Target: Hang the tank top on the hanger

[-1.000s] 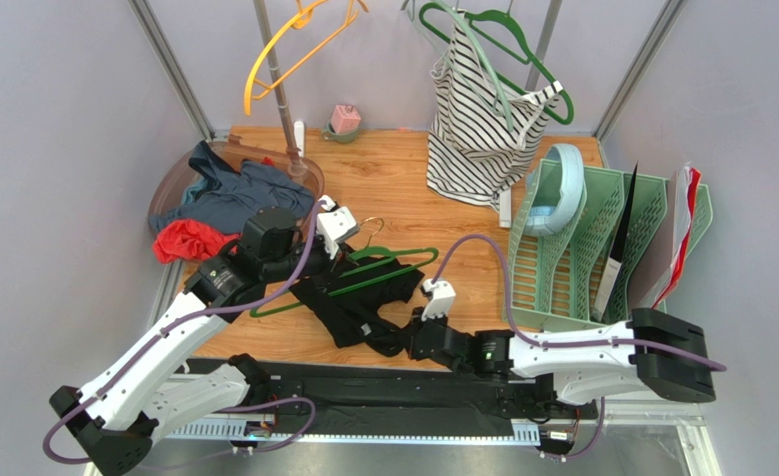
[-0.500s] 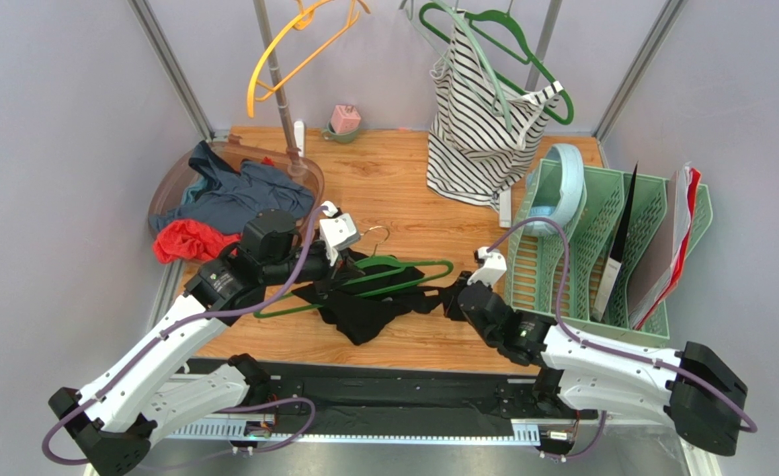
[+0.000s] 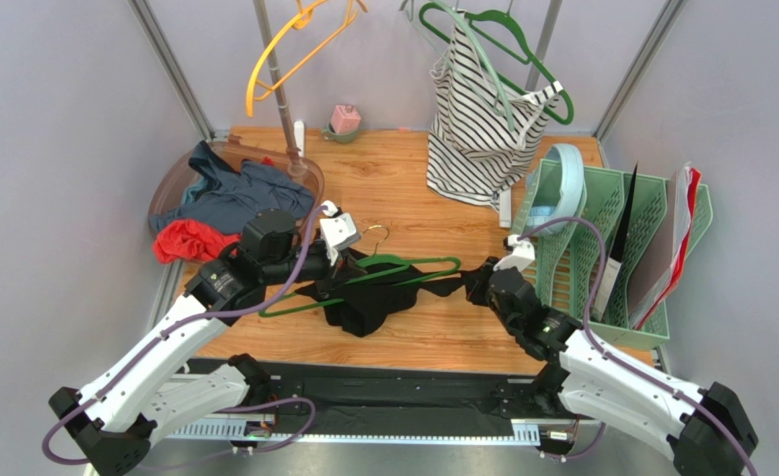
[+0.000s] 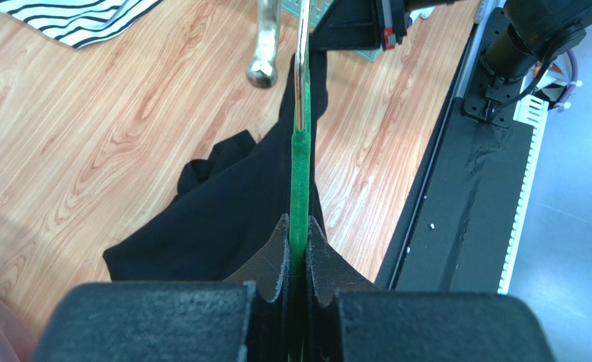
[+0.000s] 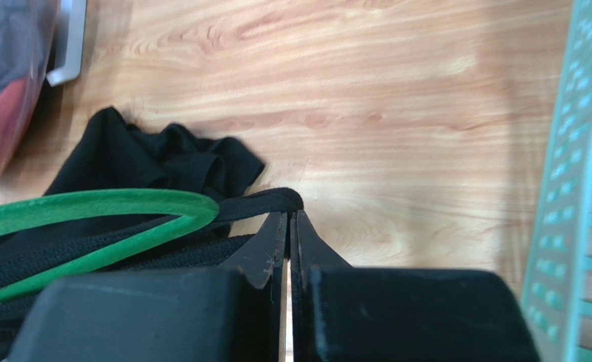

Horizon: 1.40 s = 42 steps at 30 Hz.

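The dark green hanger (image 3: 393,270) is held low over the table's middle, its hook (image 3: 372,234) pointing back. My left gripper (image 3: 326,260) is shut on the hanger's bar (image 4: 299,173) near its left part. The black tank top (image 3: 369,302) hangs bunched under the hanger and stretches right. My right gripper (image 3: 473,283) is shut on a thin black strap (image 5: 265,202) at the hanger's right end (image 5: 178,205), pulling it taut. The rest of the top lies beside it in the right wrist view (image 5: 155,162).
A mint-green file rack (image 3: 602,248) stands close right of my right gripper. A striped top (image 3: 483,129) hangs at the back on another hanger. A clear bowl (image 3: 180,183) with blue-grey and red garments is at the left. A yellow-orange hanger (image 3: 294,50) hangs behind.
My right gripper has moved from the front middle to the right and back, drawing the strap along to the hanger's right end. The top is lifted and stretched. The hanger shifted slightly right.
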### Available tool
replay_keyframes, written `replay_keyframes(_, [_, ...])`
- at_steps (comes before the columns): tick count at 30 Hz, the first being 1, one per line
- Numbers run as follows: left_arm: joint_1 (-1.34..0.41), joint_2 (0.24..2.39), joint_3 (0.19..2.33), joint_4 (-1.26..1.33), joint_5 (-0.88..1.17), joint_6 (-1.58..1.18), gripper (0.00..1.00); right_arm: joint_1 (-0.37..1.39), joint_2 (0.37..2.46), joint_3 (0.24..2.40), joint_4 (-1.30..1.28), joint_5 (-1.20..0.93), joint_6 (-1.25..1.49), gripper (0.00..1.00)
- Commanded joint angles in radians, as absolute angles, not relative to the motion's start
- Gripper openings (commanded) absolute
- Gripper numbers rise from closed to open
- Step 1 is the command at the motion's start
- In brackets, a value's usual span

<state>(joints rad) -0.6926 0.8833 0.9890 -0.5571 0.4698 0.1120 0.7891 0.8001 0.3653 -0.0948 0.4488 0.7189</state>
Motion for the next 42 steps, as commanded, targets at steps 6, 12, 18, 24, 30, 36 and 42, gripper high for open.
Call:
replay_keyframes(6, [-0.692, 0.867, 0.994, -0.535, 0.472, 0.132, 0.00, 0.655, 0.689, 0.387, -0.196, 0.426, 0.612, 0.00])
replay_keyframes(12, [-0.692, 0.873, 0.994, -0.534, 0.477, 0.132, 0.00, 0.641, 0.666, 0.455, -0.221, 0.414, 0.548, 0.00])
replay_keyframes(18, [-0.692, 0.881, 0.994, -0.535, 0.477, 0.132, 0.00, 0.643, 0.703, 0.580, -0.253, 0.391, 0.471, 0.00])
replay_keyframes(24, [-0.693, 0.881, 0.994, -0.534, 0.476, 0.132, 0.00, 0.710, 0.761, 0.713, -0.262, 0.364, 0.442, 0.00])
replay_keyframes(30, [-0.693, 0.879, 0.992, -0.535, 0.466, 0.133, 0.00, 0.859, 0.810, 0.805, -0.265, 0.416, 0.436, 0.00])
replay_keyframes(36, [-0.693, 0.877, 0.992, -0.534, 0.463, 0.132, 0.00, 1.006, 0.845, 0.844, -0.298, 0.502, 0.456, 0.00])
replay_keyframes(42, [-0.692, 0.871, 0.991, -0.532, 0.453, 0.133, 0.00, 1.026, 0.859, 0.822, -0.305, 0.502, 0.477, 0.00])
